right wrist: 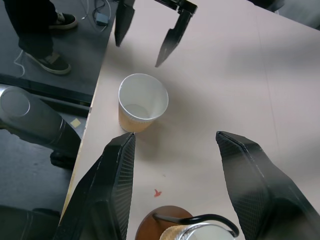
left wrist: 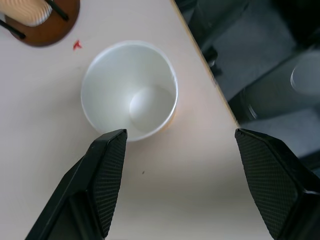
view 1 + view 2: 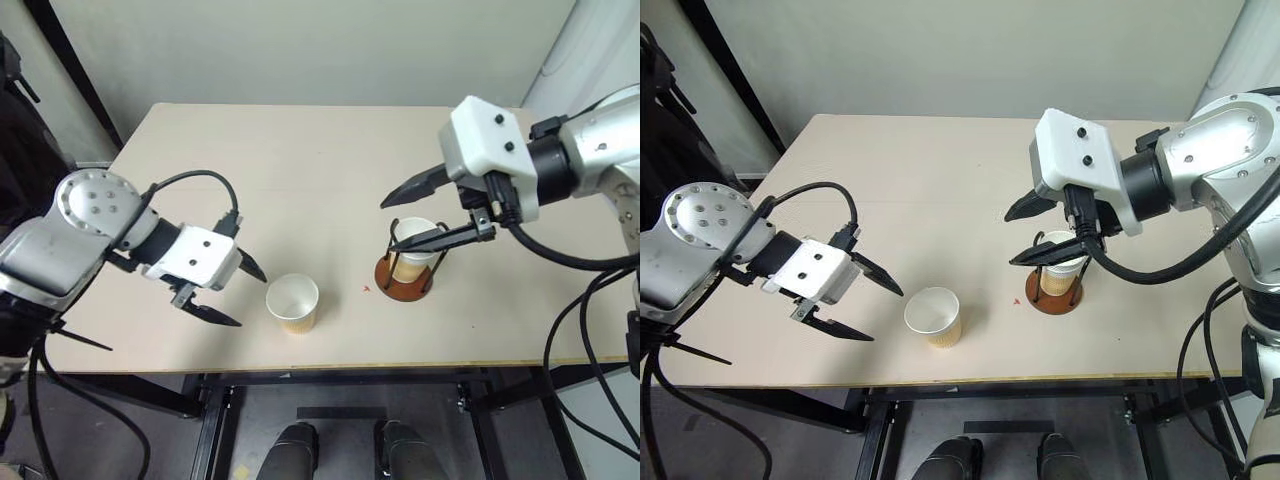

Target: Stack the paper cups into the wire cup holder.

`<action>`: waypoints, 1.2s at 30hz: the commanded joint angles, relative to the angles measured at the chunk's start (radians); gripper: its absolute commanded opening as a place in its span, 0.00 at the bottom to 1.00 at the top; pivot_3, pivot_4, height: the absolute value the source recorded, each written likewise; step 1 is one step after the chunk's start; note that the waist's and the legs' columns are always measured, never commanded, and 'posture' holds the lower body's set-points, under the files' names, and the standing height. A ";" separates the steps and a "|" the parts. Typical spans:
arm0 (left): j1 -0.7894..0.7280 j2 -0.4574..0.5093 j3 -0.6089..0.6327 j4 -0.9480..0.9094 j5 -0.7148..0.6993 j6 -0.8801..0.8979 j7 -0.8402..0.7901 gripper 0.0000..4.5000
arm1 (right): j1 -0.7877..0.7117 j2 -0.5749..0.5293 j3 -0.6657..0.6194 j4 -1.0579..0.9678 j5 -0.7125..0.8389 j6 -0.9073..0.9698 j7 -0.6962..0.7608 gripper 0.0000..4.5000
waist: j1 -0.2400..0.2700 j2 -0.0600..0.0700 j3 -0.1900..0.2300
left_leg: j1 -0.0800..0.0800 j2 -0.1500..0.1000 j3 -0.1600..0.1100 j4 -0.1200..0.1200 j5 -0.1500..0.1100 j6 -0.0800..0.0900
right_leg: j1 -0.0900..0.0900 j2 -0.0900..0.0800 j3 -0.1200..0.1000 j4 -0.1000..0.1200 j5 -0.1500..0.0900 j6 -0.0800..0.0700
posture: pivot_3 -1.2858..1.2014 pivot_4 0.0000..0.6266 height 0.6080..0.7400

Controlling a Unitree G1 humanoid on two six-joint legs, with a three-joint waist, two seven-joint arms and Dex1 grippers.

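- On the beige table (image 3: 300,180), we found one paper cup (image 3: 292,303) standing upright near the front edge, its long axis vertical, open white mouth pointing up and narrow end on the tabletop.
- The wire cup holder (image 3: 405,275) stood to that cup's right, well apart from it, its reddish-brown disc base flat on the table and its black wire loops rising straight up.
- Inside the holder sat the stacked cups (image 3: 414,252), upright too, white rim uppermost; we could not tell from these views whether this was one cup or two nested together.
- A small red mark (image 3: 366,289) lay on the table between the lone cup and the holder.
- We saw the left gripper (image 3: 240,292) just left of the lone cup, pointing toward it and tilted down; its two black fingers were spread wide, with nothing between them and no contact with the cup.
- In the left wrist view, that cup (image 2: 129,90) sat just beyond the fingertips, its mouth facing the camera.
- The right gripper (image 3: 410,213) hung above the holder, pointing left and down; its fingers were parted and gripped nothing.
- One right finger crossed in front of the stacked cups' rim in the head views, but appeared to be clear above it.
- In the right wrist view, a person's shoes (image 1: 50,60) showed on the floor beyond the table edge.
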 commanded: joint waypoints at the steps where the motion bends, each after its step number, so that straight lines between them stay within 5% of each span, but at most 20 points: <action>1: -0.029 -0.039 0.028 -0.017 0.010 -0.006 -0.041 0.83 | -0.007 -0.012 -0.013 -0.019 0.014 -0.009 -0.014 0.58 | 0.000 0.000 0.000 | 0.000 0.000 0.000 0.000 0.000 0.000 | 0.000 0.000 0.000 0.000 0.000 0.000 | 0.52 0.24 1.00; 33: 0.088 -0.172 0.041 -0.028 0.212 -0.126 -0.032 0.83 | 0.025 -0.089 -0.028 -0.030 0.058 0.003 -0.022 0.58 | -0.001 0.000 0.000 | 0.001 0.000 0.000 0.001 0.000 0.000 | 0.001 0.000 -0.001 0.001 0.000 0.000 | 0.52 0.24 1.00; 36: 0.097 -0.184 0.053 -0.025 0.203 -0.099 -0.029 0.68 | 0.021 -0.091 -0.026 -0.027 0.059 0.004 -0.023 0.59 | -0.001 0.000 0.000 | 0.001 0.000 0.000 0.001 0.000 0.000 | 0.001 0.000 -0.001 0.001 0.000 0.000 | 0.52 0.24 1.00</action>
